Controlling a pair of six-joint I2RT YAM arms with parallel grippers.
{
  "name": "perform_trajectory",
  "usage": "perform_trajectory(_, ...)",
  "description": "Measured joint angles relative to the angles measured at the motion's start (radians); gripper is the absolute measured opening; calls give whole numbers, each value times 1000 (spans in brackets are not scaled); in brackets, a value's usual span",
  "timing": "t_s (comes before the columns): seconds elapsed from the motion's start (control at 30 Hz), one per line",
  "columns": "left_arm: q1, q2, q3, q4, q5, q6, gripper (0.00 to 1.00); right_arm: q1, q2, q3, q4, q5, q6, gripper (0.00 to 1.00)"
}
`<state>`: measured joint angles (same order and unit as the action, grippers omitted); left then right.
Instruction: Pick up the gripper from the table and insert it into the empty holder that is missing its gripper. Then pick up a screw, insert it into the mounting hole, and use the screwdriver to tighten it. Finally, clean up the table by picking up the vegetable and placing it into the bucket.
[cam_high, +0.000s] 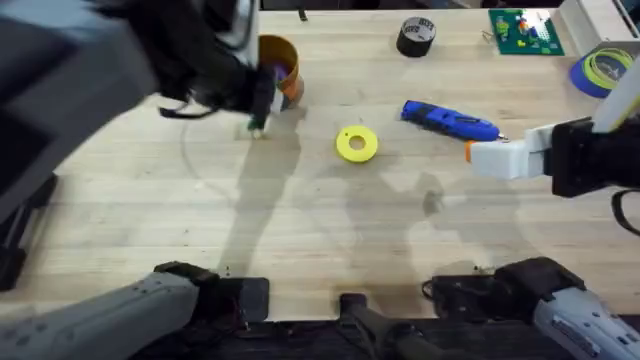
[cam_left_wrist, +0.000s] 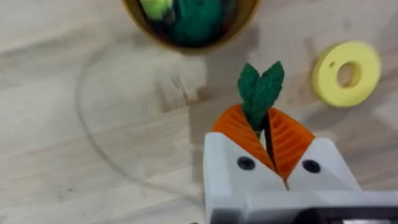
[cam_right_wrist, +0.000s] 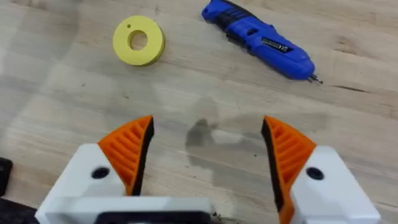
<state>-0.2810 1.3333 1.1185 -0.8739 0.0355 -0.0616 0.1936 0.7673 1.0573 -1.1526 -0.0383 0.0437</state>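
Observation:
My left gripper (cam_left_wrist: 261, 118) is shut on the dark-green leafy vegetable (cam_left_wrist: 261, 87), whose leaves stick out past the orange pads. It hangs just short of the orange bucket (cam_left_wrist: 186, 48), on its near-left side in the overhead view (cam_high: 285, 60). The bucket holds green and yellow toys. My right gripper (cam_right_wrist: 208, 155) is open over bare table, short of the blue screwdriver (cam_right_wrist: 258, 40). The screwdriver (cam_high: 450, 120) lies right of centre. At the right, the white holder (cam_high: 505, 158) on a black arm tip carries the orange gripper (cam_high: 468, 151). The screw is out of view.
A yellow ring-shaped disc (cam_high: 357, 143) lies mid-table. A black tape roll (cam_high: 416, 37), a green board (cam_high: 523, 30) and a blue-yellow roll (cam_high: 603, 70) sit along the far edge. My left arm looms large and dark over the upper left.

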Motion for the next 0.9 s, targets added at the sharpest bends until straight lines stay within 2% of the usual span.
perform_trajectory(0.17,0,-98,58,48,-46,0,16,0,0,0,0,0,0,996)
perform_trajectory(0.3,0,-100,62,133,-86,1,16,0,0,0,0,0,0,996)
perform_trajectory(0.7,5,140,62,453,-144,4,16,0,0,0,0,0,0,996)
perform_trajectory(0.9,38,230,62,511,-146,5,15,0,0,0,0,0,0,996)
